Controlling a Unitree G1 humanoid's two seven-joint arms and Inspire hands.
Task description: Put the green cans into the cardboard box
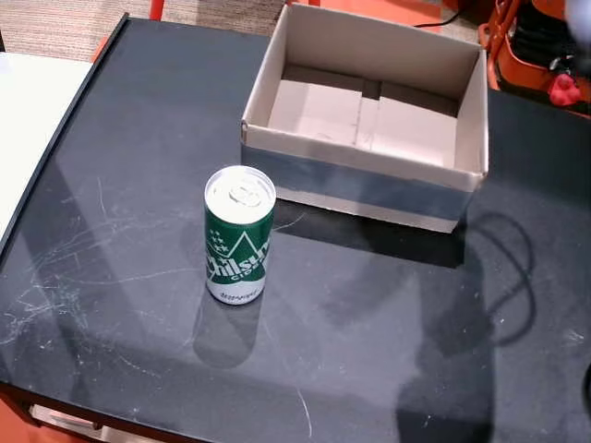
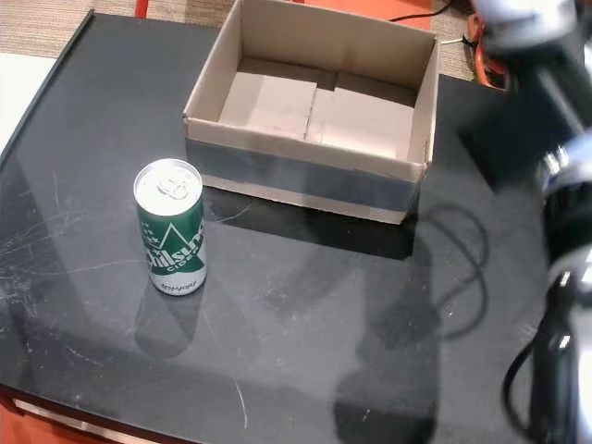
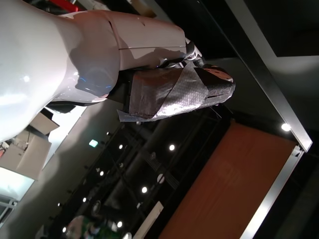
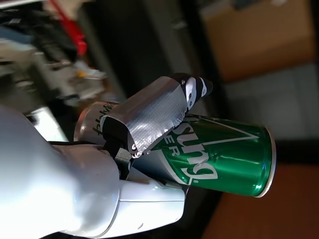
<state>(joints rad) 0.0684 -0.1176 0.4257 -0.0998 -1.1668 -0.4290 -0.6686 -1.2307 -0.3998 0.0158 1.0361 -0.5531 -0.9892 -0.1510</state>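
One green can [image 1: 238, 238] [image 2: 170, 227] stands upright on the black table [image 1: 138, 120], in front of the box's near left corner. The cardboard box [image 1: 360, 159] [image 2: 305, 163] is open and nothing lies inside it. In the right wrist view my right hand [image 4: 149, 124] is shut on a second green can [image 4: 224, 154], held on its side with a taped finger across it. My right arm [image 2: 564, 213] shows blurred at the right edge of a head view. My left hand [image 3: 164, 89] holds nothing, its taped thumb out against the ceiling.
A white surface [image 1: 28, 111] borders the table on the left. Orange equipment [image 1: 540, 55] stands behind the box at the back right. The table's front edge [image 1: 111, 420] runs well below the standing can.
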